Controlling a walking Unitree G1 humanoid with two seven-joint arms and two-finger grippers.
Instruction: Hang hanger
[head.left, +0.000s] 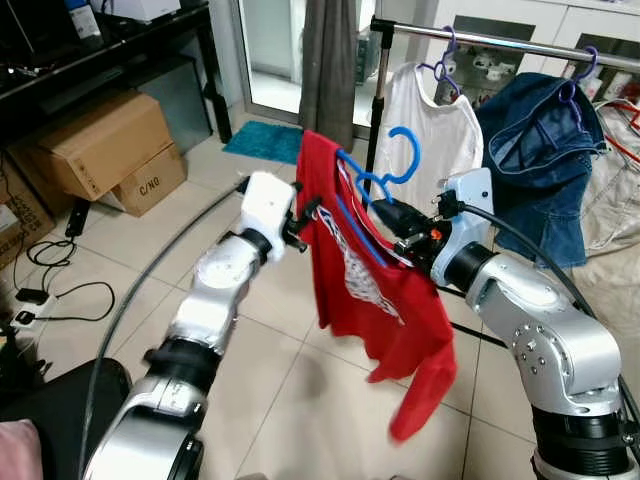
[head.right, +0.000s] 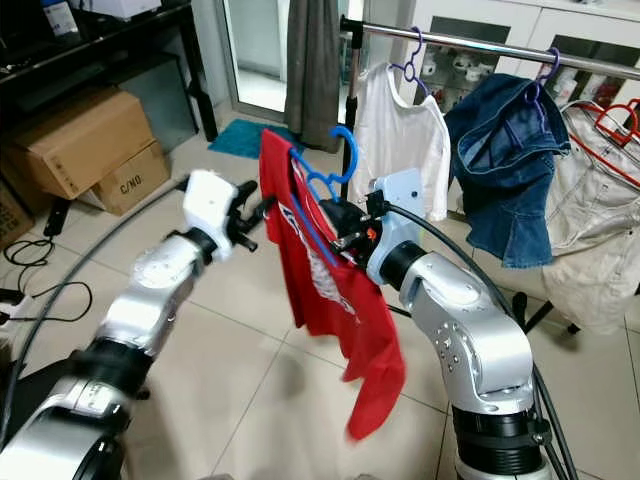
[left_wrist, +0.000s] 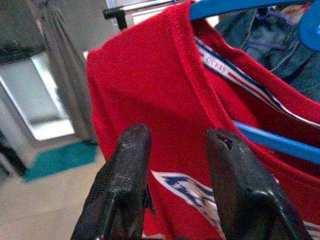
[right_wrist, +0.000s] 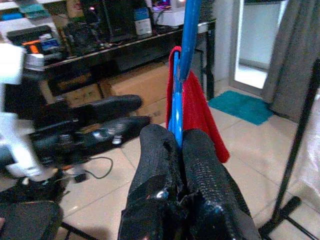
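Mid-frame, right gripper (right_wrist: 177, 145) pinched shut on blue hanger (head.left: 385, 180) carrying red T-shirt (head.left: 375, 290), below clothes rail (head.left: 520, 45); left gripper (left_wrist: 172, 145) fingers parted at shirt's edge

Red shirt (head.left: 375, 290) showing white-blue print, wearing blue hanger (head.left: 385, 175); behind it, white top (head.left: 430, 125) and blue denim (head.left: 540, 150) hanging.

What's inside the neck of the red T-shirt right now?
A blue plastic hanger runs through the red T-shirt, hook sticking out above the collar. The right gripper pinches its bar. The hanger's lower arm shows in the open neck.
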